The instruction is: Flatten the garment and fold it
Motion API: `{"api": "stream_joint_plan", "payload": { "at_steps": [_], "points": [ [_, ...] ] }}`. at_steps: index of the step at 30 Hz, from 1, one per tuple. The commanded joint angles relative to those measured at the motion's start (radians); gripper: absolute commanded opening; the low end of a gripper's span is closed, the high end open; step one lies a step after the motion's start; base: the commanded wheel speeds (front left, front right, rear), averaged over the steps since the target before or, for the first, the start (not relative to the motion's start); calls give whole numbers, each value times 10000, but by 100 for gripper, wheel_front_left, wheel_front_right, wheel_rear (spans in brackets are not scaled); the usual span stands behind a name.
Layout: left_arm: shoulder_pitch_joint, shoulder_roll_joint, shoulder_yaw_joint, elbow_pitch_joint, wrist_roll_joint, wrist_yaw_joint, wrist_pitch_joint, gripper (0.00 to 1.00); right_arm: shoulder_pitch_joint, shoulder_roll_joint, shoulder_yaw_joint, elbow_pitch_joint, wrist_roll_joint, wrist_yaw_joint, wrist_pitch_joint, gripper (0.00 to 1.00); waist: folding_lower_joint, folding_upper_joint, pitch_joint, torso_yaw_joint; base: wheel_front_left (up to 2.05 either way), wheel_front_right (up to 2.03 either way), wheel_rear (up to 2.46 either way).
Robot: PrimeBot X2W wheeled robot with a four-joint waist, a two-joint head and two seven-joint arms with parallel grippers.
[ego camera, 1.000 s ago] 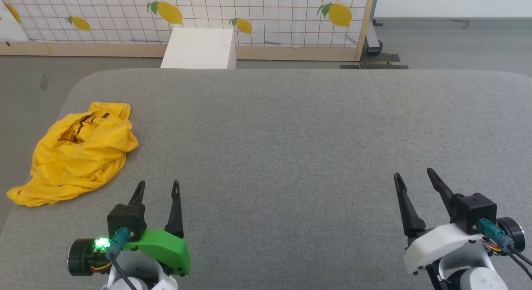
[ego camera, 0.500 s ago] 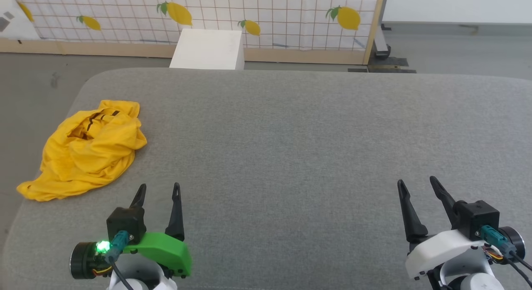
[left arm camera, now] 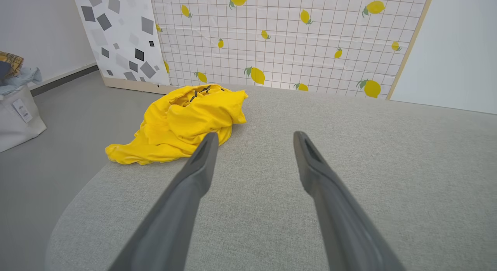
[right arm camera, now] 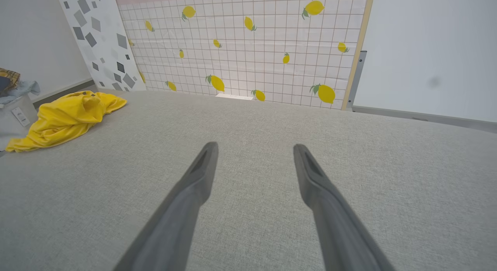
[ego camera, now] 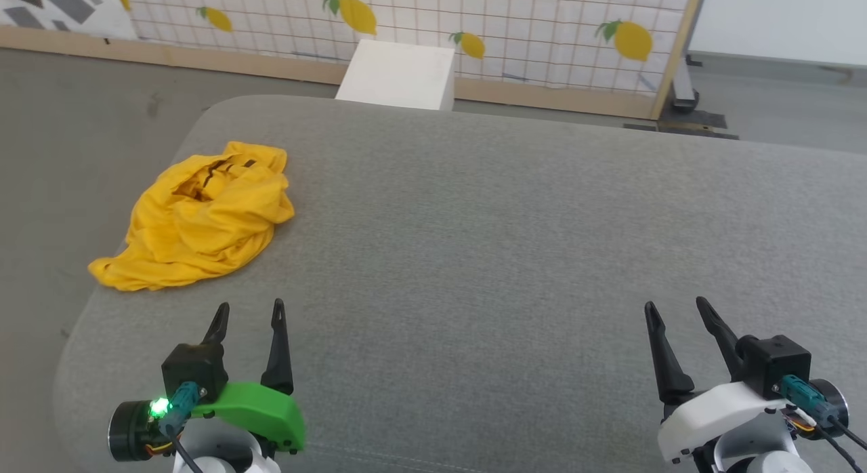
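Head view: yellow garment [ego camera: 203, 219] bunched in heap at far-left corner of grey table [ego camera: 488, 256]; L hand [ego camera: 250, 305] at lower left, R hand [ego camera: 675, 303] at lower right, both released w/ fingers spread, nothing held. L wrist view: garment [left arm camera: 182, 121] ahead-left of spread fingers, apart from them, one edge at table rim, black marks in top folds. R wrist view: garment [right arm camera: 62, 117] far left, well apart from hand; lemon-print screen [right arm camera: 248, 49] behind table.

grey padded surface [ego camera: 474, 242] | crumpled yellow garment [ego camera: 203, 219] at far-left corner
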Motion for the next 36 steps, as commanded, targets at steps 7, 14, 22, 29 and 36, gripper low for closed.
{"api": "stream_joint_plan", "payload": {
  "at_steps": [7,14,22,29,36],
  "points": [
    [250,156,-31,132,-244,159,-228,100,208,2,64,289,317,-6,-228,100,0,0,-96,728,0,0,0],
    [373,264,-58,141,-373,251,-313,100,258,3,134,541,499,-7,-372,100,0,0,-193,1172,0,0,0],
    [493,380,-96,142,-525,382,-397,100,313,3,169,830,687,-7,-545,100,0,0,-307,1614,0,0,0],
    [605,471,-115,177,-700,490,-495,100,346,3,182,1063,840,-8,-692,100,0,0,-393,1926,0,0,0],
    [666,552,-149,243,-879,594,-608,100,350,3,165,1268,912,-9,-819,100,0,0,-429,2218,0,0,0]
  ]
}}
